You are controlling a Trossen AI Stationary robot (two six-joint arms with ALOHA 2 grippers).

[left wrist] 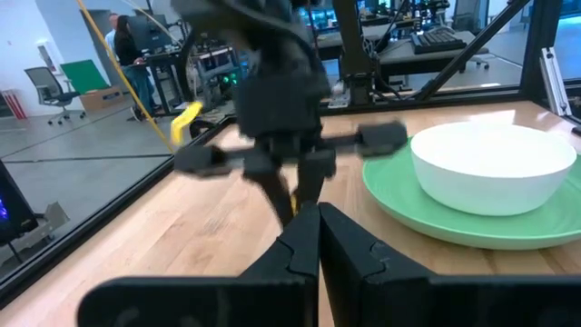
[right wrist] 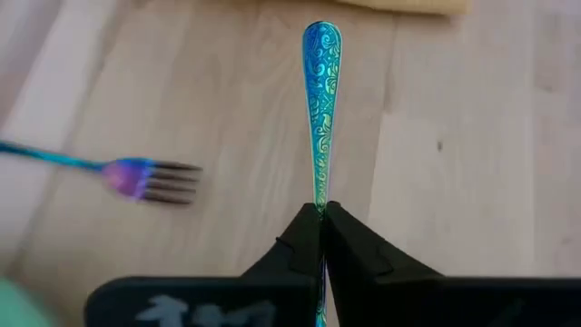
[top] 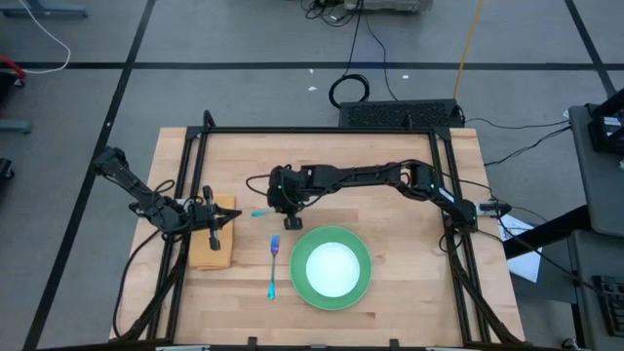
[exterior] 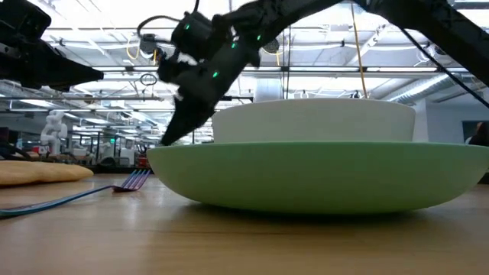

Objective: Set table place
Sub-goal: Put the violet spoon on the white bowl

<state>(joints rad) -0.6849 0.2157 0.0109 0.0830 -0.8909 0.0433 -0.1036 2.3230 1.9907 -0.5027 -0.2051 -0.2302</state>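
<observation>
The right arm's dark two-finger gripper (right wrist: 321, 222) was pinched tight on a slim blue patterned spoon handle (right wrist: 321, 100), held above the light-wood table (right wrist: 454, 182). A blue-handled fork (right wrist: 145, 178) lay off to one side, its purple tines pointing toward the handle.

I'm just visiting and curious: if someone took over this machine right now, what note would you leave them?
Right end effector: shut on the spoon, holding it above the table behind the fork and plate.
Left end effector: shut, empty, over the tan cloth at the table's left side.
Done: green plate set near the front, white bowl on it, fork lying to its left, cloth farther left.
Left: put the spoon down at the place setting, probably beside the plate.
</observation>
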